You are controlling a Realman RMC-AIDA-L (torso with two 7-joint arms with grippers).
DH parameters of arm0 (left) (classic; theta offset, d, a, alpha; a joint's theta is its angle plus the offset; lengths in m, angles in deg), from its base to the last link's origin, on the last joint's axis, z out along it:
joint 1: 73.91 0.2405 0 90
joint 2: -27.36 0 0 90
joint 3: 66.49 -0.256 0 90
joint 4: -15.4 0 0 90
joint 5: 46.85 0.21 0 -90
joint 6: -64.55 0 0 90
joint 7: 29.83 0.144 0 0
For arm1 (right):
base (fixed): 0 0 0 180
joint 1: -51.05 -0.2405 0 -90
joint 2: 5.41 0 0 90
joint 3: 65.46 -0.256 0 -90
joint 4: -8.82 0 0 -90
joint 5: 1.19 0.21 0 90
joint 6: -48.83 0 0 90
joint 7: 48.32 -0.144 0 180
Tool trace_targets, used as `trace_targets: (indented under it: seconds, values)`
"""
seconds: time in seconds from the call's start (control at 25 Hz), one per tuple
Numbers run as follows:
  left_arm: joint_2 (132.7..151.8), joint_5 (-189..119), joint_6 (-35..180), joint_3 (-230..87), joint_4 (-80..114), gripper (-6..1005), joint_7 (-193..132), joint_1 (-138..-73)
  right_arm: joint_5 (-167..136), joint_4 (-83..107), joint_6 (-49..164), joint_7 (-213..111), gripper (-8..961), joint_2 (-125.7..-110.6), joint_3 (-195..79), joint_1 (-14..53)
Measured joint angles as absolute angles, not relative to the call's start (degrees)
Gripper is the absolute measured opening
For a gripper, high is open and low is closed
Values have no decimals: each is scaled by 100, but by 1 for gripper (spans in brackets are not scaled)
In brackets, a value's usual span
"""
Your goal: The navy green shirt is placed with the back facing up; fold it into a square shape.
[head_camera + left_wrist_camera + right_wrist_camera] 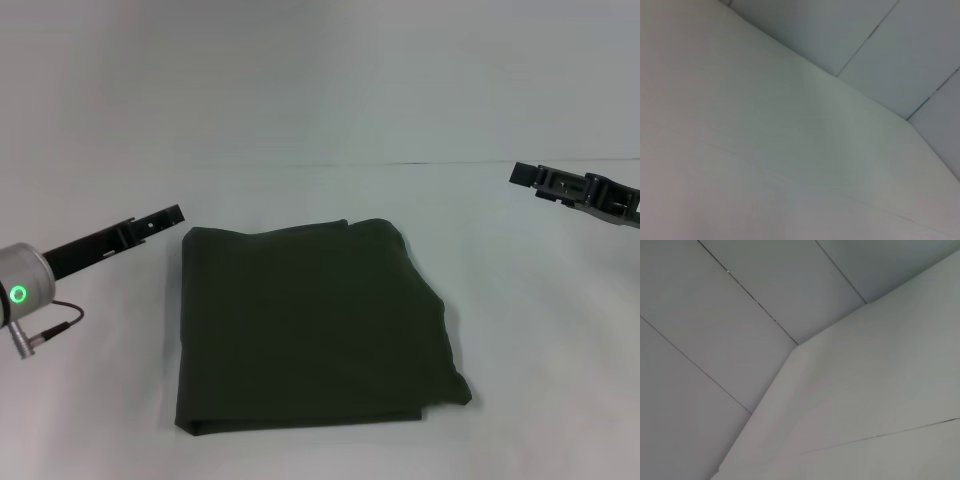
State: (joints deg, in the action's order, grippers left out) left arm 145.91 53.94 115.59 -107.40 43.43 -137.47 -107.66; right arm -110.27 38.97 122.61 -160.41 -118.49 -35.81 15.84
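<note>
The navy green shirt (310, 330) lies folded roughly square between the left gripper (165, 217) and right gripper (535, 178); their finger state is unreadable. Folding looks finished; next, only retreat.

Left pincer (172, 214) and right pincer (522, 174) hover wide apart, holding nothing.

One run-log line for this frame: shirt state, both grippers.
navy green shirt: folded, roughly square, flat on table | left gripper: beside shirt's far-left corner, holding nothing | right gripper: far right, clear of shirt
</note>
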Motion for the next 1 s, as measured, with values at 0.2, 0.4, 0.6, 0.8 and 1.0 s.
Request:
trace_targets:
  seconds: [0.2,0.4,0.6,0.8,1.0]
  values:
    - [14674,5397,11519,-11034,4331,915,-13731,-10779,-11030,3902,12235,-16085,838,-11836,-3523,1573]
    - [14753,5397,11414,-11229,4331,915,-13723,-10806,-11040,3902,12233,-16086,838,-11834,-3498,1573]
    - [14797,5397,11289,-11349,4319,915,-13717,-10830,-11044,3897,12245,-16087,838,-11849,-3487,1604]
    - [14828,5397,11187,-11552,4317,914,-13718,-10866,-11044,3896,12233,-16087,839,-11869,-3472,1629]
    - [14830,5396,11184,-11605,4318,914,-13727,-10901,-11044,3896,12230,-16089,839,-11878,-3469,1632]
